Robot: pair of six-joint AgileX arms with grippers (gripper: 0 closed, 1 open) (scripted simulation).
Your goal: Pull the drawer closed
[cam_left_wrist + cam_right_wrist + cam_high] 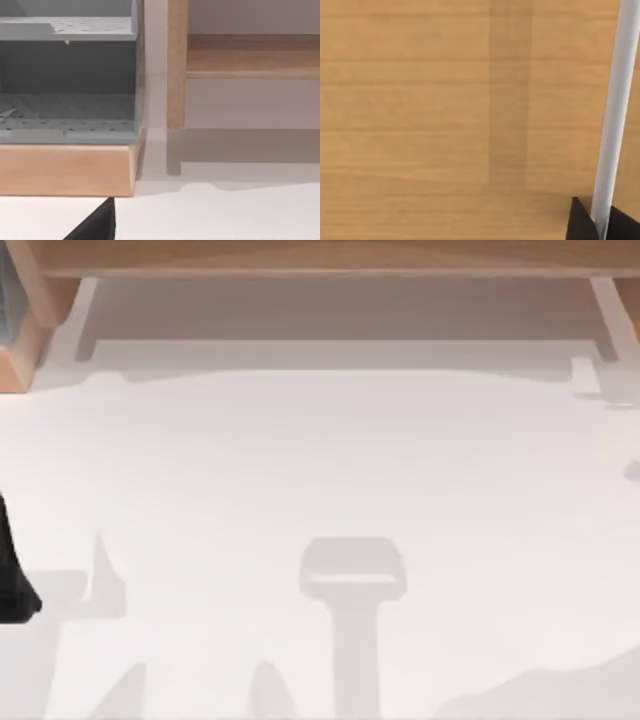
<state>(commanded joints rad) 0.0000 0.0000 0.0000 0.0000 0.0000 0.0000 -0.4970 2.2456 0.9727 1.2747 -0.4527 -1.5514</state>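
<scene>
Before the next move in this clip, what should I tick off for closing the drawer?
1. Right gripper on the white bar: ok, its dark fingers press against both sides of the bar.
2. Bar belongs to the drawer: cannot tell; a wood panel sits close behind it.
3. Drawer open or closed: cannot tell; the left wrist view shows a grey perforated unit with a wooden front.
4. Left arm out of the way: ok, it is at the table's left edge.
</scene>
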